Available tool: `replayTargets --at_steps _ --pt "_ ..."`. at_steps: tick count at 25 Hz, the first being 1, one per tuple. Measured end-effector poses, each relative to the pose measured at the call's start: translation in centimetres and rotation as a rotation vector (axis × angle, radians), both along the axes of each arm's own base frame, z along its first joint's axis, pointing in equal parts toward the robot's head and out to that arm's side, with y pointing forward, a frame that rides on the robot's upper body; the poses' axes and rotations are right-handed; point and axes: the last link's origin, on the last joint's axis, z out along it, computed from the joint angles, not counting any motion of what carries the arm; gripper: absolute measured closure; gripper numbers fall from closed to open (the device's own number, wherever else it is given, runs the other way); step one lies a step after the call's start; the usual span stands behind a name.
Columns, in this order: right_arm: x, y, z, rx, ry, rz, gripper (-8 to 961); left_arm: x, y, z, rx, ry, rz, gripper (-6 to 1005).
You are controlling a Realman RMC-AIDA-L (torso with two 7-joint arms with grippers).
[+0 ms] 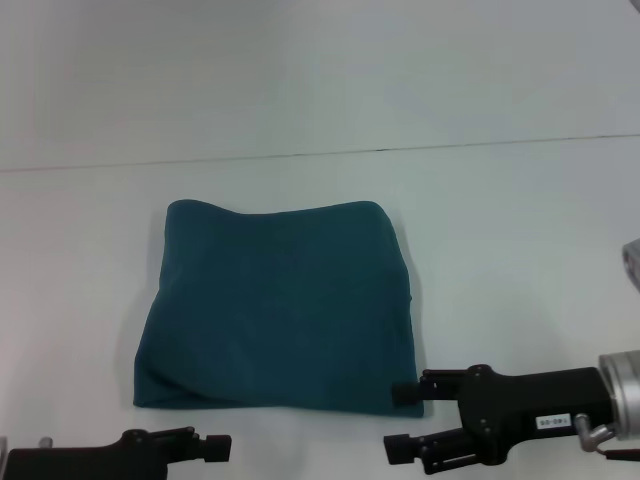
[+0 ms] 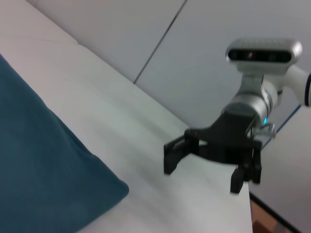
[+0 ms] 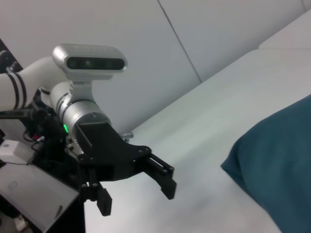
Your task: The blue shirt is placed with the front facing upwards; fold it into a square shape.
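Observation:
The blue shirt (image 1: 278, 310) lies folded into a rough square of plain teal cloth in the middle of the white table (image 1: 520, 250), no print showing. My right gripper (image 1: 400, 421) hovers open just off the shirt's near right corner, nothing between its fingers. Off the near left corner, at the bottom edge of the head view, my left gripper (image 1: 218, 452) is open and empty. The left wrist view shows a shirt corner (image 2: 48, 170) and the right gripper (image 2: 204, 172) open. In the right wrist view are the shirt's edge (image 3: 277, 165) and the left gripper (image 3: 136, 196) open.
A thin seam (image 1: 320, 155) runs across the table behind the shirt. A small grey object (image 1: 632, 262) sits at the far right edge. White tabletop surrounds the shirt on all sides. The table's edge (image 2: 250, 213) lies close to the right gripper.

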Motion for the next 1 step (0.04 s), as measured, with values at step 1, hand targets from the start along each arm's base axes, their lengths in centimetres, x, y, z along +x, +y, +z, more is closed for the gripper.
replayTargets --at_steps 1 --pt "0.02 0.01 -0.27 -0.002 0.001 -0.008 29 0.03 0.02 -0.03 -0.002 -0.008 0.011 82"
